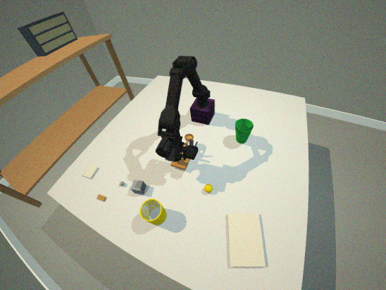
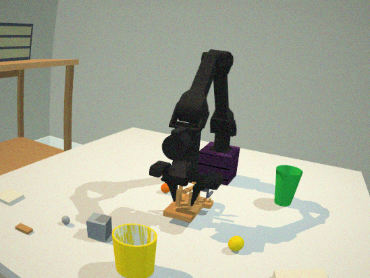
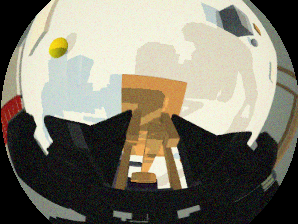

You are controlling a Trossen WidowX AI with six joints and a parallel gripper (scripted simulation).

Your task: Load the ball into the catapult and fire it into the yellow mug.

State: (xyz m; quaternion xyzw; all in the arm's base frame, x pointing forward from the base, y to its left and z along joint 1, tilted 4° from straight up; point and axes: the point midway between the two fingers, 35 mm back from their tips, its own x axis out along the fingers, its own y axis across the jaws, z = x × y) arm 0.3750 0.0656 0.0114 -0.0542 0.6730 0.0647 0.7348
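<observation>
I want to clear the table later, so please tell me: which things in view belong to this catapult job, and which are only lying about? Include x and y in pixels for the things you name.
For the job:
- catapult point(image 1: 180, 164) point(image 2: 179, 213) point(image 3: 175, 92), between the fingers
- yellow mug point(image 1: 153, 212) point(image 2: 135, 256)
- a ball; which one, I cannot tell

Lying about:
- green cup point(image 1: 243, 131) point(image 2: 286, 187)
- grey cube point(image 1: 139, 187) point(image 2: 98, 227) point(image 3: 234, 21)
- cream slab point(image 1: 246, 241) point(image 2: 300, 274)

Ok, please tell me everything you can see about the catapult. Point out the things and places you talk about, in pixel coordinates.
The catapult point(image 1: 179, 164) point(image 2: 178, 213) point(image 3: 176, 92) looks like light brown wood: a flat base, upright posts and a small round cup. It stands upright on the table point(image 1: 282, 176) point(image 2: 321, 223), between the yellow mug point(image 1: 159, 217) point(image 2: 136, 260) and the purple block point(image 1: 202, 114) point(image 2: 233, 165). The gripper point(image 2: 183, 202) point(image 3: 152, 115) is shut on its frame.
</observation>
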